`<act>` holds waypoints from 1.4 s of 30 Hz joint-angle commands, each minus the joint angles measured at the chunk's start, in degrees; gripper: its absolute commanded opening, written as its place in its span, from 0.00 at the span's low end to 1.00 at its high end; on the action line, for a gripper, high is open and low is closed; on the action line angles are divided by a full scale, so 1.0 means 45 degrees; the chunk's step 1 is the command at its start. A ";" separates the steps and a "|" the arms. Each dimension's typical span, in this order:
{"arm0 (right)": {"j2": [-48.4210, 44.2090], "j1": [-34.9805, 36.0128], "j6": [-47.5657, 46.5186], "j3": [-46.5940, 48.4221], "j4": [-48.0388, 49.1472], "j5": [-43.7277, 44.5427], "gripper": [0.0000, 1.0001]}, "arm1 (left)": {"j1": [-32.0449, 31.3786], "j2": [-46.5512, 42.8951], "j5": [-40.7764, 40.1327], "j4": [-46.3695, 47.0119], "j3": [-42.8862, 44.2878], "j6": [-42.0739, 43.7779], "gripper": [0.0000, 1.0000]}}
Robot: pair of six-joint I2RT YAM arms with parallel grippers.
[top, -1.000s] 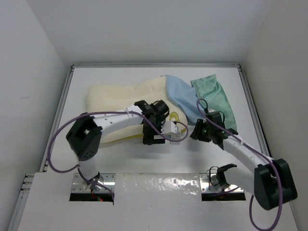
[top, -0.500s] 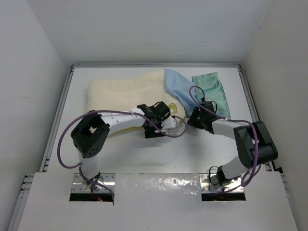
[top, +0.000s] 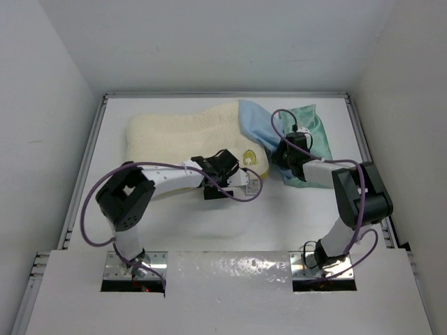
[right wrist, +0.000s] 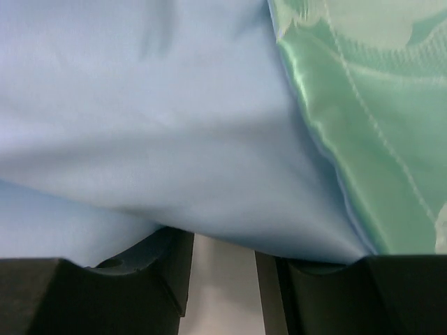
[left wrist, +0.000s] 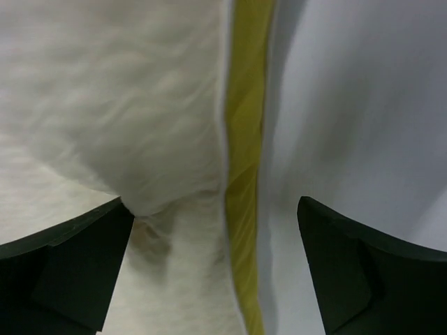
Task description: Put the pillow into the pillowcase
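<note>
- Pillow (top: pixel 185 129) lies lengthwise across the upper middle of the white table (top: pixel 209 223) in the overhead view. Its right end is tucked under the pillowcase (top: pixel 307 132).
- Left gripper (top: pixel 246 183) sits at the pillow's lower right corner, to the left of the small yellow logo (top: pixel 249 158).
- In the left wrist view, the left gripper (left wrist: pixel 213 206) is spread wide and grips nothing. One dark finger is over the cream fleece and the other over bare table. The yellow edge band (left wrist: pixel 244 139) runs up the middle of the gap.
- Pillow fabric (left wrist: pixel 105 105) is fluffy and cream-white, with a soft dimple beside the left-hand finger.
- Pillowcase is crumpled at the upper right, thin and satiny. Its sea-green outer face (right wrist: pixel 370 118) carries a faint woven pattern, and its light blue inner side (right wrist: pixel 140 118) is turned out toward the pillow.
- Right gripper (top: pixel 278 159) rests at the blue fold's lower edge.
- In the right wrist view, the right gripper (right wrist: pixel 223 269) is drawn partway in. The cloth is draped over its fingertips, hiding them, so it cannot be told whether the cloth is pinched.
</note>
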 commanded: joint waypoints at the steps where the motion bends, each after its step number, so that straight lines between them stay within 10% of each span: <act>1: 0.0353 -0.0172 -0.0605 0.0724 0.0663 -0.0030 0.40 | 0.0844 0.0754 -0.0187 0.1373 -0.0704 0.0387 1.00; 4: 0.0840 -0.0172 -0.1055 0.1037 0.1169 -0.1435 0.47 | 0.1214 0.0774 -0.0615 0.2857 -0.0570 -0.0237 0.83; 8: 0.1428 -0.0075 -0.1582 0.1505 0.0998 -0.2240 0.60 | 0.1684 0.0794 -0.0012 0.2806 0.0543 -0.1620 0.00; 16: 0.2228 0.0238 -0.1468 0.2735 0.0430 -0.0446 0.62 | 0.2212 0.0540 0.1240 0.1008 0.1853 -0.1821 0.00; 25: 0.4613 0.0258 0.0527 0.5727 -0.2228 0.1807 0.00 | 0.2621 0.0579 0.1455 0.1163 0.2244 -0.2270 0.00; 34: -0.1126 0.0336 -0.5056 0.2426 -0.5034 -0.2602 0.00 | 0.2915 0.1359 0.0088 0.1027 0.4430 -0.2701 0.00; 42: -0.4155 0.0688 -0.5432 0.1156 -0.7638 -0.4601 0.00 | 0.2213 0.1848 0.0124 0.1887 0.3475 -0.1236 0.00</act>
